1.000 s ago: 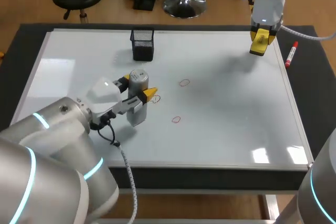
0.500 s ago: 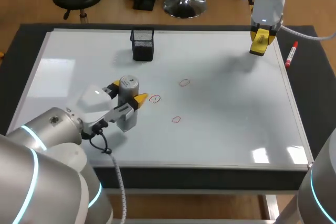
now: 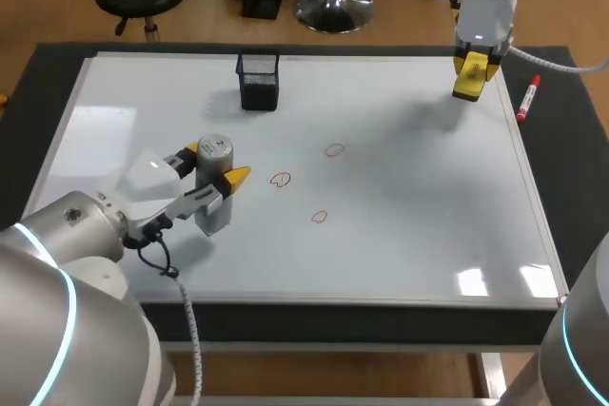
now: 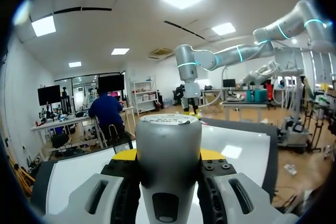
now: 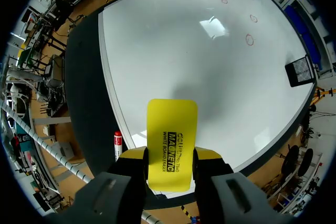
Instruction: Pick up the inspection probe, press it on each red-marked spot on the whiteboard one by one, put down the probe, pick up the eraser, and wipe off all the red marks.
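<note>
Overhead, the left gripper (image 3: pixel 214 164) is pinching the grey inspection probe (image 3: pixel 213 208), holding it upright over the whiteboard (image 3: pixel 409 225), left of three red marks (image 3: pixel 279 179). The head view and the right wrist view are showing the right gripper (image 5: pixel 170 153) squeezing the yellow eraser (image 5: pixel 171 121) near the board's edge. Since a second ago, the probe is sitting farther left, away from the marks.

Bright overhead light; glare patches on whiteboard (image 3: pixel 409 225).
</note>
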